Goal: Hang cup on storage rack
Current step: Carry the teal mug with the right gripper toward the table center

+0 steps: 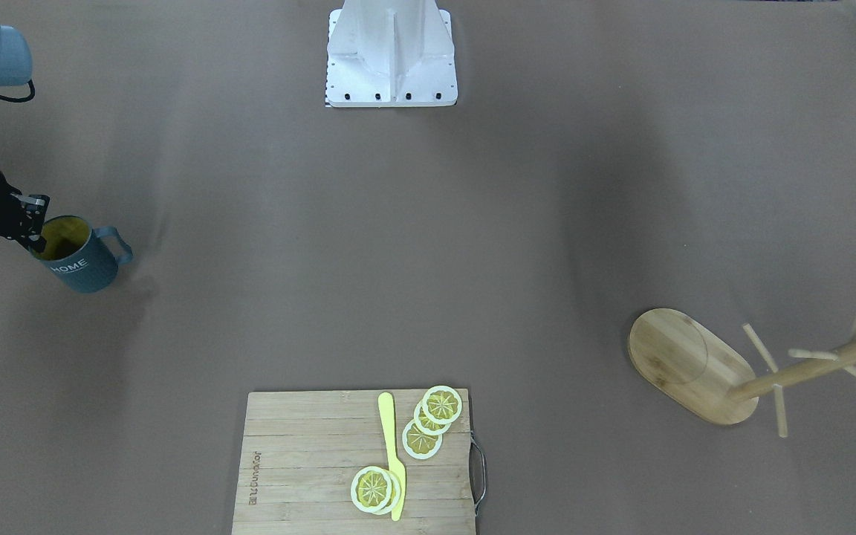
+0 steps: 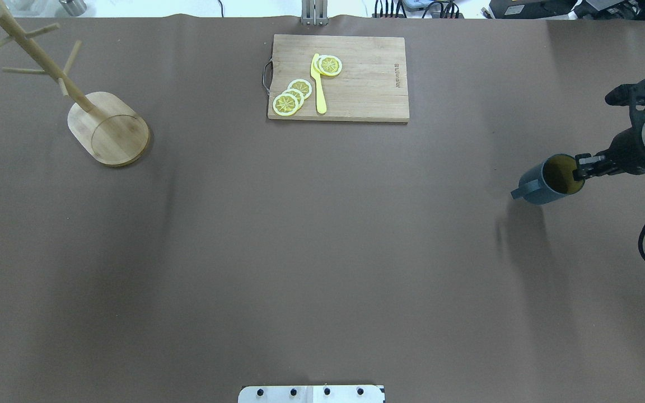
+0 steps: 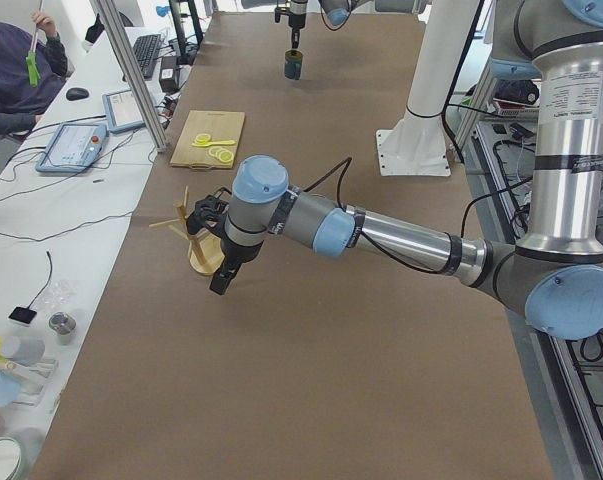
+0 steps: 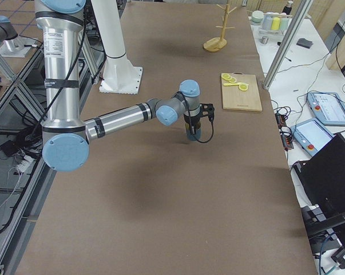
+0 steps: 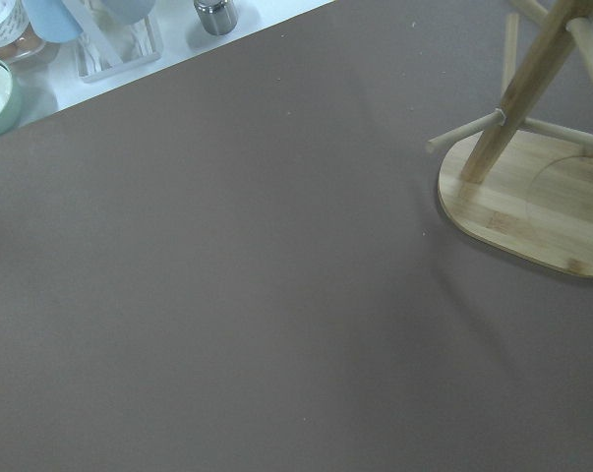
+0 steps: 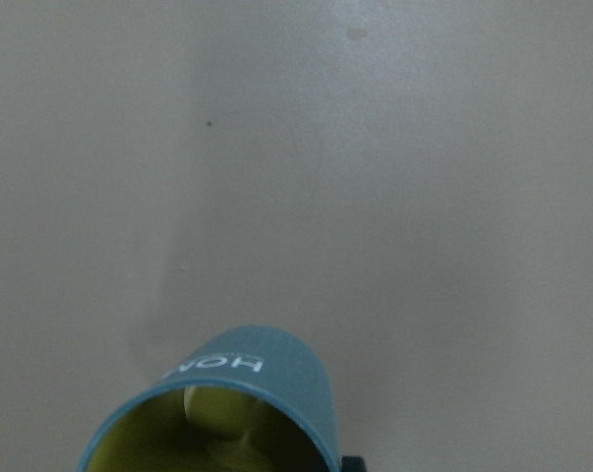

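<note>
Brown matte tabletop (image 2: pixel 322 252) fills most views; light soft, even, faint broad shadows. White bench (image 3: pixel 31 230) down left of exterior left view, cables across it. Aluminium post (image 3: pixel 133 80) at bench edge, upper left. Exterior right view: orange-brown tiled floor (image 4: pixel 15 7) upper left, black monitor (image 4: pixel 332 172) lower right.

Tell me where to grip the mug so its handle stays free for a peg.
Pinch the cup wall at the rim opposite its handle, from above, one finger inside, as the right gripper does; the loop juts clear.
</note>
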You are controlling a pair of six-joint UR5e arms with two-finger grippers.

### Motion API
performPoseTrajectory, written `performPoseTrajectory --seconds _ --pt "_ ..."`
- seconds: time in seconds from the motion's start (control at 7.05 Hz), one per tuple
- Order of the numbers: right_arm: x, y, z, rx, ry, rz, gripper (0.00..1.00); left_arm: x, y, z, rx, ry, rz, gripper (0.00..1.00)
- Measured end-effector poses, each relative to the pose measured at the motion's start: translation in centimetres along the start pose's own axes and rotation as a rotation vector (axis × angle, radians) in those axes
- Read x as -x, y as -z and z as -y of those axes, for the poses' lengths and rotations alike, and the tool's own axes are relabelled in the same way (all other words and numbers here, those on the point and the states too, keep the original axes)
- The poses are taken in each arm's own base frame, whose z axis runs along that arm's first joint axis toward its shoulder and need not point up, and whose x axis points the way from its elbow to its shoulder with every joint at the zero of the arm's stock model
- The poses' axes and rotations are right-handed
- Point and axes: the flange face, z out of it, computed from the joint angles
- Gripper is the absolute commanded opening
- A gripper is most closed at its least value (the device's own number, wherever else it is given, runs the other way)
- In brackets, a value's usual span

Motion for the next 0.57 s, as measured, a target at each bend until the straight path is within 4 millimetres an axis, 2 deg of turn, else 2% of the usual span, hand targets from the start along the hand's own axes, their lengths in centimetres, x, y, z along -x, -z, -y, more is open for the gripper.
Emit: performPoseTrajectory --seconds 0.28,0.43,0.57 --pt "5.1 1.2 1.3 -0.022 -0.163 0.062 0.00 0.0 -0.1 0.0 0.001 0.002 0.000 0.99" --pt "8.5 0.9 1.3 -0.025 -0.244 0.079 0.00 0.0 -0.1 0.0 0.003 0.004 -0.001 0.99" --pt "12.8 0.1 1.1 -0.036 -0.330 0.069 0.00 0.1 -0.2 -0.1 0.005 0.007 -0.001 0.99"
